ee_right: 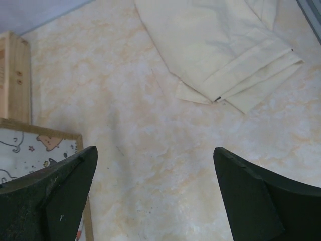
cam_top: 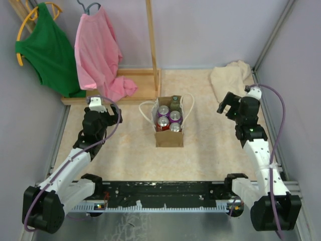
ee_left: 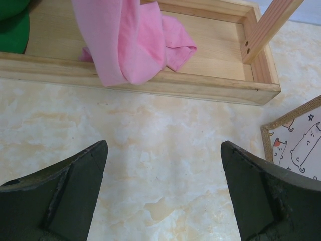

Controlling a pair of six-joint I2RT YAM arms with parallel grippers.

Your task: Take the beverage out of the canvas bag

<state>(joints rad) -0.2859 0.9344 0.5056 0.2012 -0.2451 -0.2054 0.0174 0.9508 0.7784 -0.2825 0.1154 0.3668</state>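
The tan canvas bag (cam_top: 169,136) with white rope handles stands upright mid-table. Several beverage cans (cam_top: 163,111) sit in it, tops showing, with a dark green one at the far side. A corner of the bag with cartoon print shows in the left wrist view (ee_left: 300,138) and in the right wrist view (ee_right: 35,148). My left gripper (cam_top: 116,115) is open and empty, left of the bag; in its own view it is (ee_left: 164,150) over bare table. My right gripper (cam_top: 224,106) is open and empty, right of the bag; in its own view it is (ee_right: 155,155) over bare table.
A wooden rack base (cam_top: 120,93) with an upright post (cam_top: 151,40) stands behind the bag. A pink shirt (cam_top: 98,52) and a green shirt (cam_top: 47,47) hang there. The pink cloth drapes into the base (ee_left: 135,45). A pale beige cloth (cam_top: 229,78) lies at the back right (ee_right: 220,45).
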